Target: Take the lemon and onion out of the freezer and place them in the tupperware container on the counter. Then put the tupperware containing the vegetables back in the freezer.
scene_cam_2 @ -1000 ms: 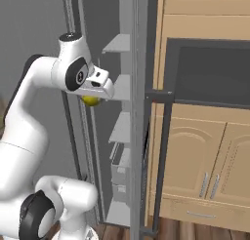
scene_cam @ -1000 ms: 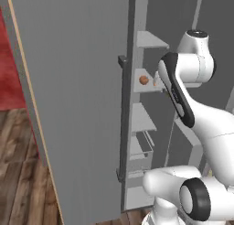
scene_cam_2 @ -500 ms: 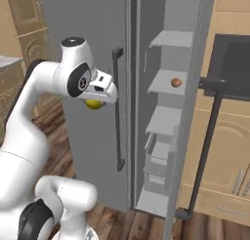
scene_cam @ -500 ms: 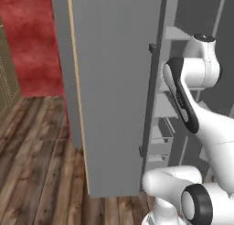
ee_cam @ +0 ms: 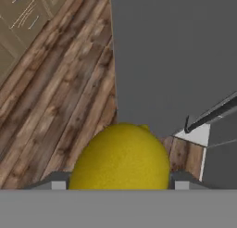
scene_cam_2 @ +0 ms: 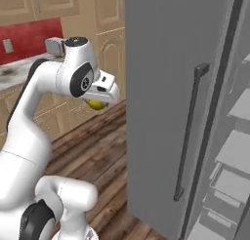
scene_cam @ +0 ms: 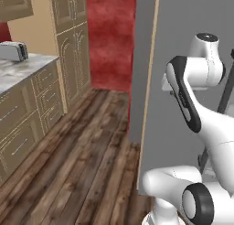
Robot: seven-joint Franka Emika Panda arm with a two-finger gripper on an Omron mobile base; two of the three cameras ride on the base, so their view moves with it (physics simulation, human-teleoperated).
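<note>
Gripper: the gripper [scene_cam_2: 99, 103] is pinching the lemon [ee_cam: 121, 156] between its two fingers [ee_cam: 181, 181], which are showing as grey stubs at either side of the fruit in the lower middle of the hand view.
Lemon: it is filling the lower centre of the hand view, yellow and rounded; in the right base view it is peeking out as a yellow spot [scene_cam_2: 97, 105] under the white hand, left of centre.
Arm: the white arm [scene_cam_2: 44, 88] is arching up from the lower left of the right base view and bending over at the upper left; in the left base view it is standing at the right [scene_cam: 192, 100], in front of the grey panel.
Freezer: the freezer [scene_cam_2: 166, 88] is taking up the right half of the right base view, its grey door carrying a long dark vertical handle [scene_cam_2: 190, 131]; light grey shelves [scene_cam_2: 234, 151] are showing at the far right edge. In the hand view its grey face [ee_cam: 176, 55] is lying across the upper right, beyond the lemon.
Floor: the dark wooden floor [scene_cam: 77, 160] is running across the lower left of the left base view, and it is lying behind the lemon at the left of the hand view.
Counter: the counter [scene_cam: 20, 68] is sitting at the left edge of the left base view, over light wooden drawers [scene_cam: 27, 114], well apart from the gripper.
Toaster: a silver toaster [scene_cam: 13, 51] is standing on the counter at the upper left.
Wall: a red wall [scene_cam: 109, 36] is showing at the top centre of the left base view, between tall wooden cabinets [scene_cam: 71, 41] and the grey freezer side.
</note>
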